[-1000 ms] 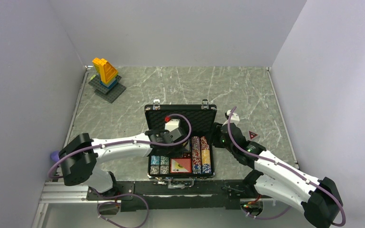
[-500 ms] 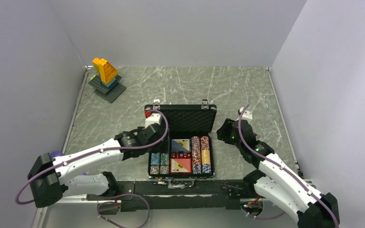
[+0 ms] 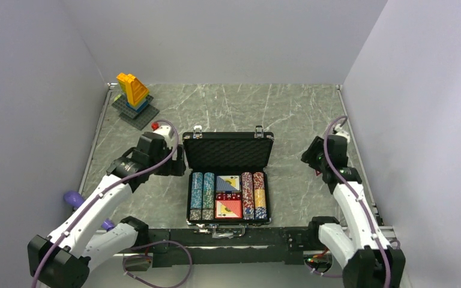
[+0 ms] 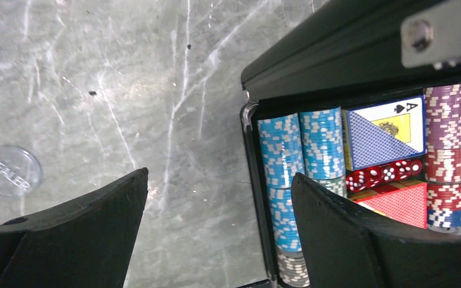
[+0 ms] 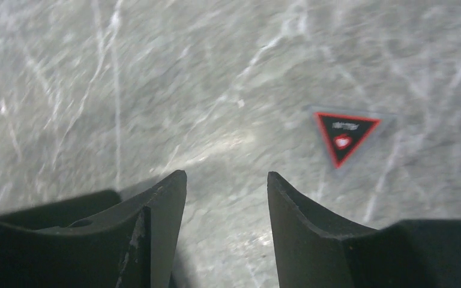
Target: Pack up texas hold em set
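Near the front middle of the table [image 3: 246, 108], just ahead of my two arm bases, the black case [image 3: 228, 153] lies open. Its lid stands up at the far side with the foam lining facing me and two silver latches [image 3: 197, 132] on its top edge. Inside I count two rows of blue chips [image 3: 202, 187] along the left wall, turning grey at the near end, and two mixed rows [image 3: 253, 195] of purple, orange and blue chips along the right. Between them sit a blue-backed deck [image 3: 228, 183] at the far end, a line of red dice [image 3: 228, 196], and a red-backed deck [image 3: 228, 209] nearest me. My left gripper [image 3: 177, 162] is just beside the lid's left corner. On its wrist camera the jaws stand wide with nothing between them, framing bare table and the case's left wall. A clear disc marked DEALER [image 4: 11, 171] lies on the table off to that side, apart from the case. My right gripper [image 3: 312, 157] is well clear of the case on the right. Its jaws are parted about halfway and empty, and a red-and-black triangular marker [image 5: 343, 137] lies flat on the table just beyond its fingertips, a little to one side. I cannot tell how high either gripper is above the surface. At the far left corner a yellow-blue brick tower [image 3: 133, 96] stands on its dark baseplate.
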Available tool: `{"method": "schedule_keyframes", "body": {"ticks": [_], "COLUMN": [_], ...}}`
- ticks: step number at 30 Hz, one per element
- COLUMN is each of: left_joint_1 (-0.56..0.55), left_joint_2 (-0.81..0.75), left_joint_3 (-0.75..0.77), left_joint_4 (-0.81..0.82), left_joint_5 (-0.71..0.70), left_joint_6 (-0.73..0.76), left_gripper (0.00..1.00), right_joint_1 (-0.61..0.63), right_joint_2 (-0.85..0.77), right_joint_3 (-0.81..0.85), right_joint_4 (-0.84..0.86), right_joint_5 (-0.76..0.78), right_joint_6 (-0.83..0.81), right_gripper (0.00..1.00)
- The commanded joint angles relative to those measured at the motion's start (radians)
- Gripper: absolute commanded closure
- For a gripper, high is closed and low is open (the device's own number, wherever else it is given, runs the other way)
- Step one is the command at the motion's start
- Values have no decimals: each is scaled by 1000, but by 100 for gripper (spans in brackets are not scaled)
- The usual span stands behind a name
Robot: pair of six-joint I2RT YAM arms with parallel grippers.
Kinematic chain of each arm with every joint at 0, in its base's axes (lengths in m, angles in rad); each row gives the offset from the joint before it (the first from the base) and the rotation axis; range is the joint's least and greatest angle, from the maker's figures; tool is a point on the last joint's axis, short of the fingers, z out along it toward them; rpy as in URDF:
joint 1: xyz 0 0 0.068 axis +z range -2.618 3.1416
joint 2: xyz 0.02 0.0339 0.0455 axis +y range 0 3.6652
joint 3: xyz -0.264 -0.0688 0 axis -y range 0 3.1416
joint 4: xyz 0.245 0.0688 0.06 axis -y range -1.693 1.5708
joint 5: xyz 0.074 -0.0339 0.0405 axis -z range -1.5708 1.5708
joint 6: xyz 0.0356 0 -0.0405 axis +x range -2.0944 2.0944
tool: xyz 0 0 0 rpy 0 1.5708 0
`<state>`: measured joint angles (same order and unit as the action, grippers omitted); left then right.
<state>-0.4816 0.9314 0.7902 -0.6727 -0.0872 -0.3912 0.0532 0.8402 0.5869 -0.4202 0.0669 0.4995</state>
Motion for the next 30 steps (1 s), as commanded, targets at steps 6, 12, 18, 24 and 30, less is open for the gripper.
{"method": "schedule_keyframes", "body": {"ticks": [6, 12, 18, 24, 30], "left_joint_1": [167, 155, 122, 118, 119], "left_joint_2": [-3, -57, -81, -85, -76], "left_joint_3": [46, 23, 13, 9, 11], "left_joint_4": [50, 53, 44, 43, 42], "left_joint_5": [59, 22, -22, -22, -22], "left_joint_6": [253, 259, 262, 262, 262], "left_gripper": [8, 7, 6, 4, 3], "right_joint_1": [-345, -411, -404, -385, -326], "right_joint_2": [191, 297, 382, 471, 539], "right_joint_3": [67, 81, 89, 131, 151], "right_joint_4": [-31, -30, -2, 4, 3], "right_joint_5": [-148, -130, -86, -31, 13], "right_joint_6": [-55, -57, -62, -115, -149], "right_gripper": [38, 25, 20, 15, 12]}}
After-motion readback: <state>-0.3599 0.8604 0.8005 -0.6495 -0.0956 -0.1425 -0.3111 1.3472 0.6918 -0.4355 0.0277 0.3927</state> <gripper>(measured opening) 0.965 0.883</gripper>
